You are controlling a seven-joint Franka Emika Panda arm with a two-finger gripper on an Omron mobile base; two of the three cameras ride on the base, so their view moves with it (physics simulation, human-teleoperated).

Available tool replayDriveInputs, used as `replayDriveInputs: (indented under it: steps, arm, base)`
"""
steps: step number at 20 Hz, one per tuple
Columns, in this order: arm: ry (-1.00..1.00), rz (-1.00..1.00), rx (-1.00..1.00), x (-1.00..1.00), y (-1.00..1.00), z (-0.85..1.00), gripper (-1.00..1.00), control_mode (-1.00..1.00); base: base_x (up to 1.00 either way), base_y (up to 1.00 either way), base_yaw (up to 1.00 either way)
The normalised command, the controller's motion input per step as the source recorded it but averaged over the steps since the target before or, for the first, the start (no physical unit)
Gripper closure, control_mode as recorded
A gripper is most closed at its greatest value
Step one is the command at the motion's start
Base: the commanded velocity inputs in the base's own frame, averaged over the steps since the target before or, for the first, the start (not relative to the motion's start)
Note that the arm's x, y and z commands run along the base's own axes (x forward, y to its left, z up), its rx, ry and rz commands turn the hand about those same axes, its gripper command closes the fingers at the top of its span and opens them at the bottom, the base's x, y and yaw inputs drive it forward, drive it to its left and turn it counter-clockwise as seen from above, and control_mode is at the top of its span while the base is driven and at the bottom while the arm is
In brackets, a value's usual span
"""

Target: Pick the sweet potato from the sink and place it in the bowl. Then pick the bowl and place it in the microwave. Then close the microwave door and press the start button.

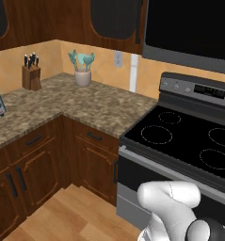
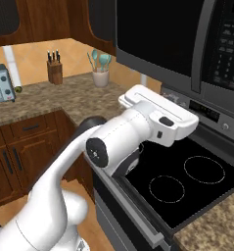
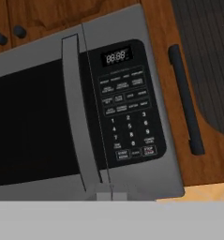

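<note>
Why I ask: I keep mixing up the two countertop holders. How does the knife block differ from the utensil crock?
The knife block is a brown, angular wooden block holding dark-handled knives; the utensil crock is a pale, round pot holding teal utensils. The knife block stands in the counter's corner; the utensil crock stands nearer the stove. Both stand upright on the granite counter against the backsplash.

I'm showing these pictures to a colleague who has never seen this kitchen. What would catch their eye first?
Probably the white arm reaching up across the black stove toward the microwave mounted above it. Next, the microwave door, which looks closed, with the button panel to its right in the hand view.
</note>
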Motion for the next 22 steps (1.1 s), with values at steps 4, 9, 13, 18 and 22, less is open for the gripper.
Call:
replayDriveInputs:
  steps: [4,9,13,18,22]
  arm:
    - [0.00,0.00,0.00,0.27,-0.37,0.00,1.00,-1.00]
    - [0.00,0.00,0.00,0.30,-0.35,0.00,1.00,-1.00]
    - [0.00,0.00,0.00,0.36,-0.19,0.00,1.00,-1.00]
    - [0.00,0.00,0.00,0.33,-0.27,0.00,1.00,-1.00]
    - [0.00,0.00,0.00,0.23,-0.38,0.00,1.00,-1.00]
  base:
    - [0.00,0.00,0.00]
    - [0.00,0.00,0.00]
    - [0.00,0.00,0.00]
    - [0.00,0.00,0.00]
    - [0.00,0.00,0.00]
